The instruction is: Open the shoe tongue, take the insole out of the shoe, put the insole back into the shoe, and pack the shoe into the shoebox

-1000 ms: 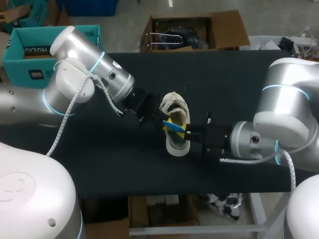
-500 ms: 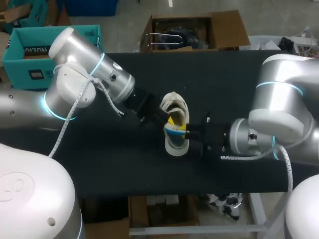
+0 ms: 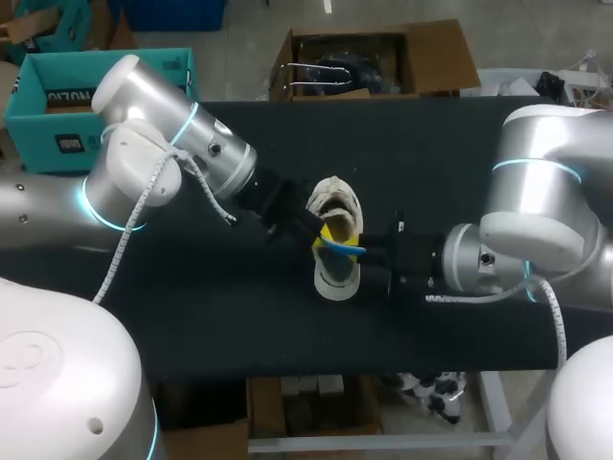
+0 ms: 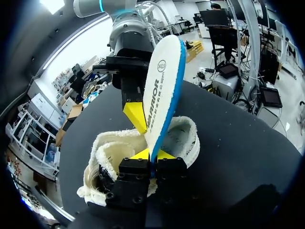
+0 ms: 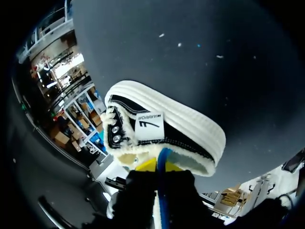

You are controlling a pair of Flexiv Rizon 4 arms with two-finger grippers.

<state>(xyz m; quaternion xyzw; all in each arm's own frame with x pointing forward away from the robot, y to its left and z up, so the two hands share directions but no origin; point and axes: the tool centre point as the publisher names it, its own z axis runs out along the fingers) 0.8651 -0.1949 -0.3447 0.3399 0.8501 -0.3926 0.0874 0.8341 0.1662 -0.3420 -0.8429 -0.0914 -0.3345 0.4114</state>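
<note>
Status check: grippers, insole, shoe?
Both shut on insole: left gripper, right gripper. Insole upright, lower end at shoe opening. Shoe on table, between the arms.

Even overhead light falls on the black table, which stays dull, with barely a shadow beside the shoe. Soft glare streaks the glossy left arm and right arm. Above the shoe, the white insole stands brightly lit.

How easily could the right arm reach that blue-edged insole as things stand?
Yes, seemingly: the right claw now grips the insole from both sides where it stands out of the shoe. The left claw holds it too, from the opposite side, without blocking.
</note>
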